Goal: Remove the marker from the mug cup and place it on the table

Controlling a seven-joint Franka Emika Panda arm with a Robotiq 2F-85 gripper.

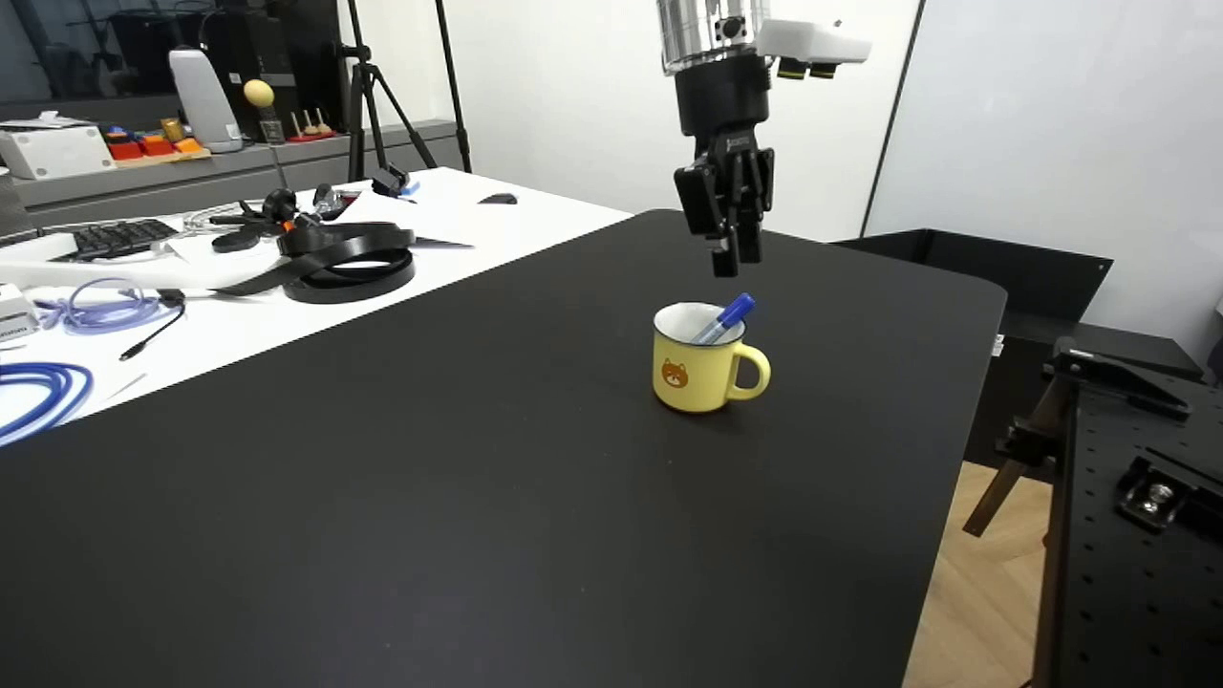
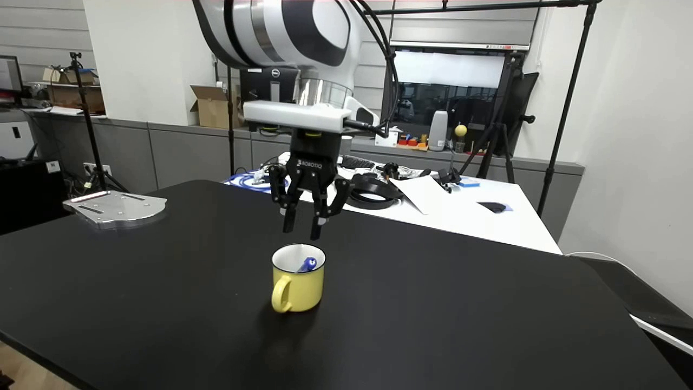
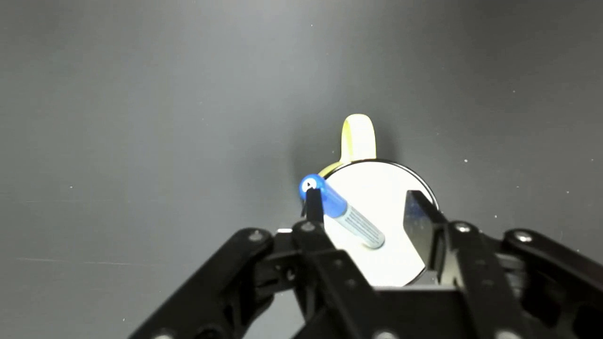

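The marker (image 3: pixel 346 214), a slim cylinder with a blue cap and pale grey, finely printed barrel, is seated aslant inside the mug cup (image 1: pixel 695 382), its capped end raised above the rim. The yellow wall is edged in black, lined in white and printed with a brown animal face. Above the mug, set upright on the matte black table (image 1: pixel 430 478), the gripper (image 2: pixel 302 229) is held with fingers parted.
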